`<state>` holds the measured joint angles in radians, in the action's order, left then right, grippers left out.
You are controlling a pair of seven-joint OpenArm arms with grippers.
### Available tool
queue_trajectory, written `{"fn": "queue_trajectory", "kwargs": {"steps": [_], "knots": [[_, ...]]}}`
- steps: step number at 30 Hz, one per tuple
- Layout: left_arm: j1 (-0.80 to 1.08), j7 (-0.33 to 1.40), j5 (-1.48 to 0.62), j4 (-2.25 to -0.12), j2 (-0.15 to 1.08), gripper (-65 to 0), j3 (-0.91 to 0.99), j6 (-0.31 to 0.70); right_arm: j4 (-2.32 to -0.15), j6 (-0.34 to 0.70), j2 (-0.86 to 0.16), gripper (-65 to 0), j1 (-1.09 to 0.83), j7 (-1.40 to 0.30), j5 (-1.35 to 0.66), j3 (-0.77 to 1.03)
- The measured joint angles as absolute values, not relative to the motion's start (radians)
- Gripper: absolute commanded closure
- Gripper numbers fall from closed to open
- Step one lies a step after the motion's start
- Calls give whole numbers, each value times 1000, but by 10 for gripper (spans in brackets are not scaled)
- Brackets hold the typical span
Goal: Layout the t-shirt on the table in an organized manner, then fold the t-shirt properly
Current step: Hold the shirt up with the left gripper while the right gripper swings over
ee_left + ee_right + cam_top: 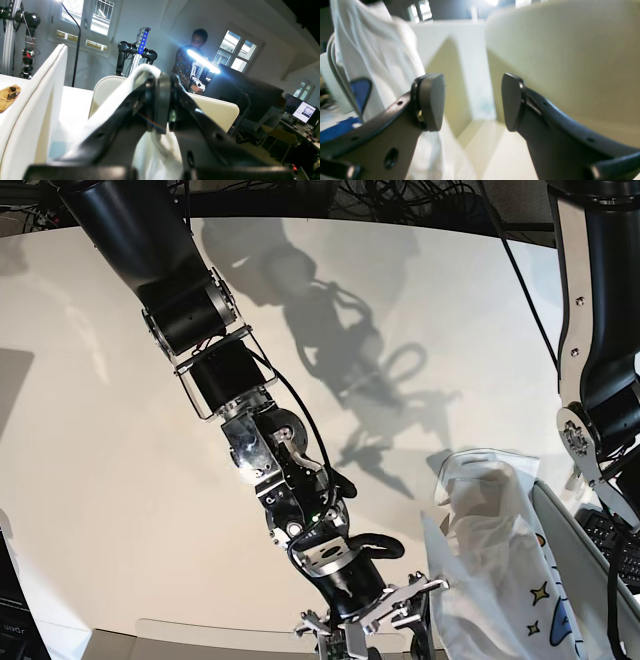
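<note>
With the t-shirt [490, 570] hanging bunched at 4 o'clock off the bare counter [120, 430], clamped in the left end effector [160, 100], and the right end effector [472, 100] gaping empty, layout and folding both remain undone.

Most of the desk [120, 430] is left bare and passable, while the near right edge is blocked by the hanging t-shirt [490, 580], which is pinched in the left hand [160, 100], and the open right hand [365, 615] is crowded just beside that cloth.
</note>
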<state>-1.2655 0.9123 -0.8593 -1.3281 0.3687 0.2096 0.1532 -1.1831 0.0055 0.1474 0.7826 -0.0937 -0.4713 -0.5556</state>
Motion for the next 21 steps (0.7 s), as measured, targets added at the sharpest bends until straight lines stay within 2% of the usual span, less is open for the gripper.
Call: {"fn": "queue_trajectory", "kwargs": {"steps": [15,18,21], "knots": [[-1266,954,-859,-1328,368,-5,210,153,-1227,46,149,-359,781,-89,-582,-654],[-1265,965,-921,-1331,366,-5,210,153,-1225,46,145,-359,781,-88,-582,-656],[-1266,964,-1003,-1336,367,-5,210,83,-1225,46,145,-359,780,-86,-582,-656]]}}
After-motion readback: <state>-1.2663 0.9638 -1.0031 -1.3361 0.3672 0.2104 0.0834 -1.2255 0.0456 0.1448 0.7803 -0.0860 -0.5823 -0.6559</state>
